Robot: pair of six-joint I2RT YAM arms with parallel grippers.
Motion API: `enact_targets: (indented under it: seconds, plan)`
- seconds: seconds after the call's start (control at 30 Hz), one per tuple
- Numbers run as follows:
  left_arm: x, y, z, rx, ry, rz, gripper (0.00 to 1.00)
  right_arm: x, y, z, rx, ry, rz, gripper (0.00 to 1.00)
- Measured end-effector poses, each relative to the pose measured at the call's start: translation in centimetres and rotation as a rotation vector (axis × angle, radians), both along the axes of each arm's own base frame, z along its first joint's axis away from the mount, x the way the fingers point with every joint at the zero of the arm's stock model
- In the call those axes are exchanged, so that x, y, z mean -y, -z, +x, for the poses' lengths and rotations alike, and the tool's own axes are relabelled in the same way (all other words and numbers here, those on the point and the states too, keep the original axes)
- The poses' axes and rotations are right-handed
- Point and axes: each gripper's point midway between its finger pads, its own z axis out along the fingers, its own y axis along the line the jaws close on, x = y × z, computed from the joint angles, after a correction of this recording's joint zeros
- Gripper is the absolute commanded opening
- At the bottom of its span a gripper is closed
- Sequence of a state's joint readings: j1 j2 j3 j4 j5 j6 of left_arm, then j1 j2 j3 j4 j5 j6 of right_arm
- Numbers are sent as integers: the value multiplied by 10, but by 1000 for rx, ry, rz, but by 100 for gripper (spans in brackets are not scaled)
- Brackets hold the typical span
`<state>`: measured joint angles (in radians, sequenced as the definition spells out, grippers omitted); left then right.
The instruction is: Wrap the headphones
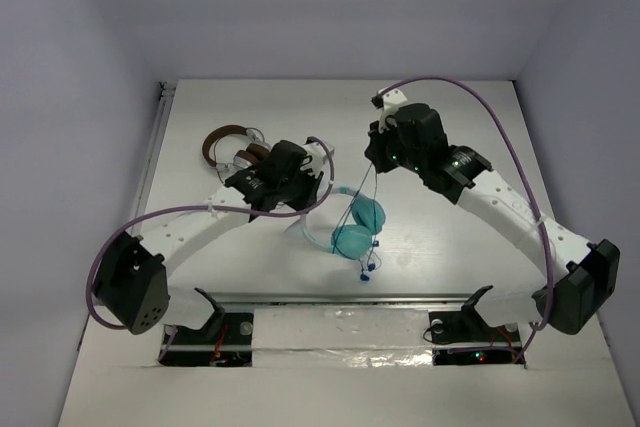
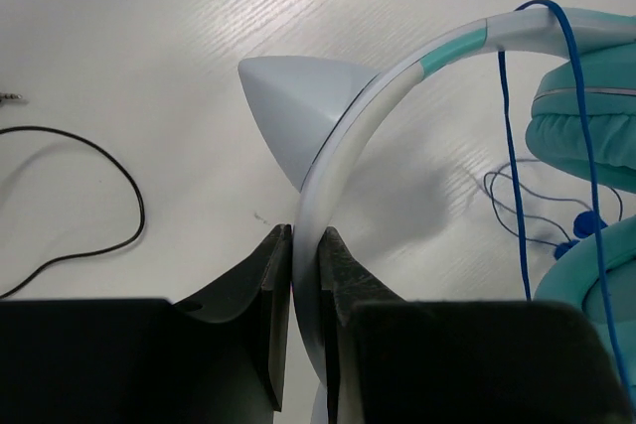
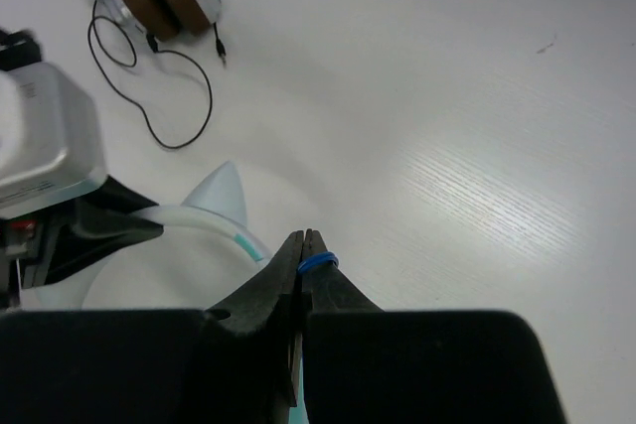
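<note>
Headphones (image 2: 397, 96) clamped in left gripper (image 2: 305, 237) | cable (image 3: 318, 262) pinched by right gripper (image 3: 304, 238)

White-shelled, black-jointed left arm (image 1: 190, 227) and right arm (image 1: 510, 209), at the near edge of the tabletop (image 1: 250, 107). Purple cable (image 1: 470, 87) looped along each. Small green lights on the right wrist housing. Matte black, wedge-shaped fingers on left claw (image 2: 295, 235) and right claw (image 3: 303, 237). Red wires at both bases.
</note>
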<state>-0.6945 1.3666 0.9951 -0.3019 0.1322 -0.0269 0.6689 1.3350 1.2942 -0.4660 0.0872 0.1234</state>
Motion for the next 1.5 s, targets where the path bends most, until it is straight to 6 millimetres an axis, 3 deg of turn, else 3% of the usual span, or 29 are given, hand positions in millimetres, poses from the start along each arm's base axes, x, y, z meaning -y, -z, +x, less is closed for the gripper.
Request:
enact_targets:
  seconds: [0.2, 0.4, 0.83, 1.13, 1.3, 1.5]
  plan:
    - [6, -13, 5, 46, 6, -46, 0, 5, -7, 11, -1, 12, 67, 0]
    - [-4, -11, 12, 75, -33, 0, 0, 7, -4, -1, -26, 7, 104, 0]
    - [-15, -10, 20, 105, -84, 47, 0, 43, -2, -18, -88, 161, 60, 0]
    - [-25, -5, 27, 123, -137, 97, 0, 41, -36, -49, -73, 82, 170, 0]
    - [-22, -5, 24, 117, -118, 90, 0, 48, -21, -43, -101, 130, 116, 0]
    - [-2, -5, 9, 83, -26, 43, 0, 45, -5, -19, -94, 179, 65, 0]
